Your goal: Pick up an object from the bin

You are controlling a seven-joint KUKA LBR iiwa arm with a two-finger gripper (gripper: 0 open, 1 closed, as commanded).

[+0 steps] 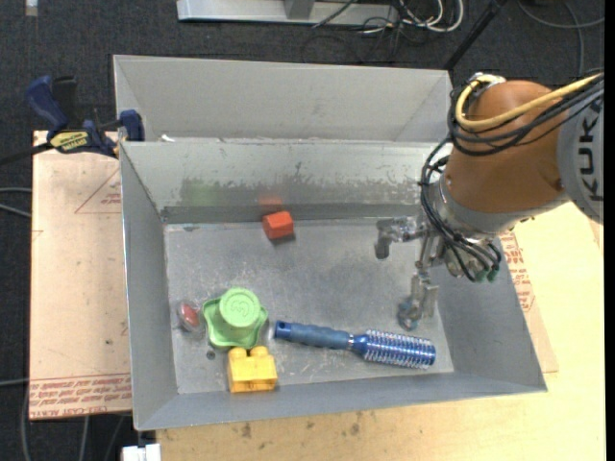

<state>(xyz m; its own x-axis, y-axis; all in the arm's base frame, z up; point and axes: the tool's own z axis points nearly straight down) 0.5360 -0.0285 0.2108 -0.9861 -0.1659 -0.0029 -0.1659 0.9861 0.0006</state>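
We found the end effector (pixel 400 277) at the right of the frame, hanging below the arm's orange cover (pixel 500 152) over the right part of the grey bin (pixel 317 277). Its two metal fingers (pixel 383 241) stood wide apart, one towards the middle of the frame and the other lower down, and we saw nothing between them. Under them lay bare bin floor.

The thing nearest to it was a blue hairbrush (pixel 352 344), lying flat along the lower part of the bin. Its smooth handle pointed to the left of the frame and its ribbed bristle head to the lower right. The lower fingertip appeared just above that head, but we could not tell whether it touched the brush.

The other things lay well apart from the end effector. At the lower left of the bin sat a green round piece (pixel 235 317). A small red thing (pixel 189 315) lay just beside it on the left, too small for us to name. A yellow toy brick (pixel 252 370) lay just below the green piece, close to the tip of the brush handle. A small orange-red cube (pixel 279 225) stood alone near the far wall, in the upper middle of the bin.
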